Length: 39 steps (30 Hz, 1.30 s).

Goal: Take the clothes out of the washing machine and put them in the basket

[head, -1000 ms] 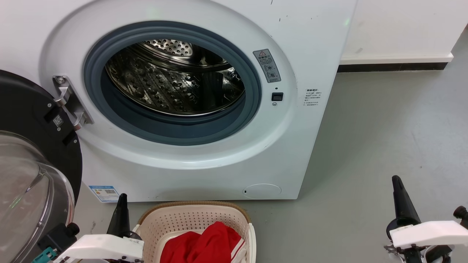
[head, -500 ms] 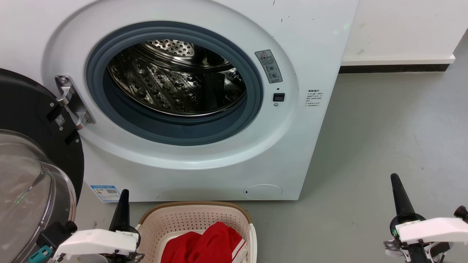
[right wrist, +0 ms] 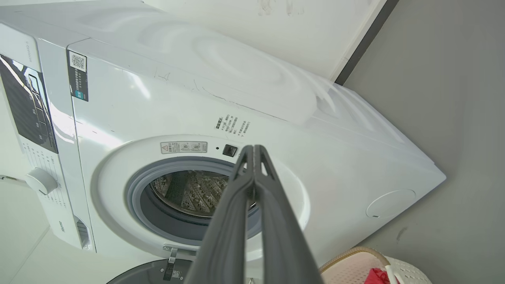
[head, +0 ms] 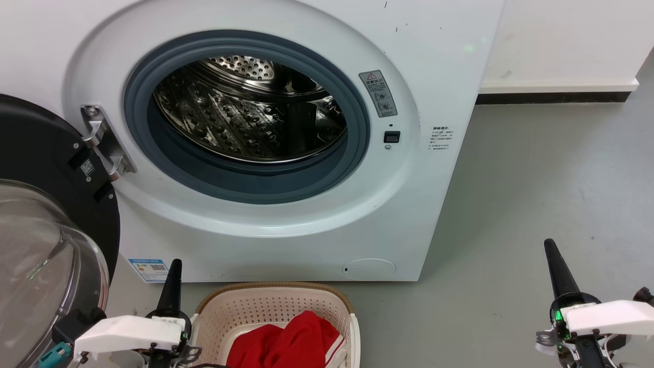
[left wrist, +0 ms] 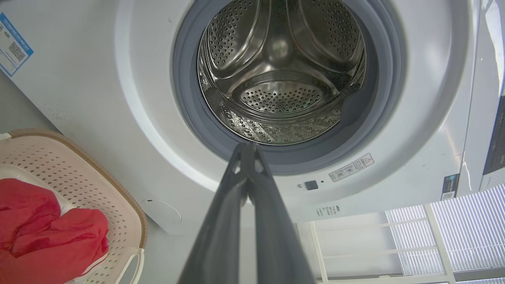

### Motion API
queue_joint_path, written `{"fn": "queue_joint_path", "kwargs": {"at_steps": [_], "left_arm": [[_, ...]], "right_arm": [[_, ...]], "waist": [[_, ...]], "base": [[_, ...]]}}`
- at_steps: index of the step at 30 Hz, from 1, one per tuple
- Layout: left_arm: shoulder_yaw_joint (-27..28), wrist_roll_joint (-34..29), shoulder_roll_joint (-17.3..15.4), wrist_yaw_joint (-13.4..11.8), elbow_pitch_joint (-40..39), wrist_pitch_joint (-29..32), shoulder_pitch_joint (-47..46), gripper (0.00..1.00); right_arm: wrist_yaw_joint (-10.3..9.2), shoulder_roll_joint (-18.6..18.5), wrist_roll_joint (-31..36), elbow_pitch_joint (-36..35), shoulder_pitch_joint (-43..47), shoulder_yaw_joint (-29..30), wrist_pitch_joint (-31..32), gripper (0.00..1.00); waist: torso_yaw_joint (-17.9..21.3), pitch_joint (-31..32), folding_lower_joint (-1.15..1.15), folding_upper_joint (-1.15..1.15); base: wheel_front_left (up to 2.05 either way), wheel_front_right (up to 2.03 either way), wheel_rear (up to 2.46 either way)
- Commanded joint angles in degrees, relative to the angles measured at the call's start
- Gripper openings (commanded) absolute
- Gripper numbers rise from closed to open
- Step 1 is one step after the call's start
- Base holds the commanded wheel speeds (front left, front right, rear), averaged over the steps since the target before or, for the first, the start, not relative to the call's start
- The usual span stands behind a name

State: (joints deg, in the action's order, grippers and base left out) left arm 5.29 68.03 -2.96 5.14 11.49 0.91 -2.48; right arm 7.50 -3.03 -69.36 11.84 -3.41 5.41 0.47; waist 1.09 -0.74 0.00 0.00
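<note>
The white washing machine stands in front of me with its door swung open to the left, and I see bare steel in the drum. On the floor below it sits the cream basket, holding the red clothes, one with white stripes. My left gripper is shut and empty, just left of the basket. My right gripper is shut and empty over the grey floor at the right. The left wrist view shows the drum, the basket and the clothes.
A white wall with a dark skirting strip runs behind the grey floor to the right of the machine. A blue label sits low on the machine's front.
The head view has shifted slightly, so the machine sits a little further right. Both grippers stay shut and have moved only a little.
</note>
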Motion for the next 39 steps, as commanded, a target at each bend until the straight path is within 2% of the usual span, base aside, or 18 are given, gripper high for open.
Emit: {"fn": "queue_joint_path", "kwargs": {"at_steps": [1, 39], "left_arm": [[0.2, 1.8, 0.0, 0.5, -0.1, 0.5, -1.1, 0.00], [1.2, 20.4, 0.1, 2.1, 2.2, 4.9, -3.6, 0.00]], "right_arm": [[0.00, -0.3, -1.8, 0.0, -1.1, 0.2, 0.5, 0.00], [-0.01, -0.2, -19.6, 1.9, -3.0, 0.7, 5.1, 0.00]], "waist": [[0.0, 0.0, 0.00, 0.00], [-0.9, 0.4, 0.00, 0.00]], "base": [[0.00, 0.00, 0.00], [0.00, 0.00, 0.00]]}}
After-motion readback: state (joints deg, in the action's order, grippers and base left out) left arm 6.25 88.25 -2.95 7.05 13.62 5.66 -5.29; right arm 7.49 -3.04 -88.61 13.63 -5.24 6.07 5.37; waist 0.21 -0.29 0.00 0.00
